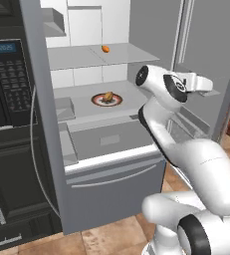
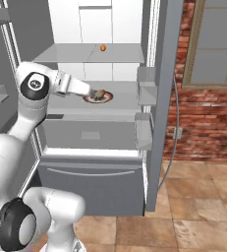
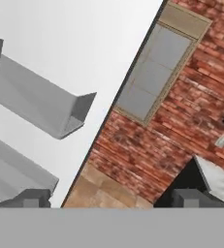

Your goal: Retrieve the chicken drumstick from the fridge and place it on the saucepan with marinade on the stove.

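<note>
Fridge [image 1: 111, 164] is open with the drumstick [image 1: 108, 96] sitting on a plate [image 1: 117, 102] on the middle shelf, and the gripper [image 2: 93, 92] hangs wide and empty nearby, so I'd guess reaching in comes next.

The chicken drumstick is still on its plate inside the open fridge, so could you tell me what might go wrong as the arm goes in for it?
1. The open gripper faces the right door's bins and the brick wall, not the chicken drumstick, so it needs a big turn near that door.
2. The drumstick lies on a red-rimmed plate and may slide or drag it.
3. The shelf above, holding an orange item, leaves little headroom.
</note>
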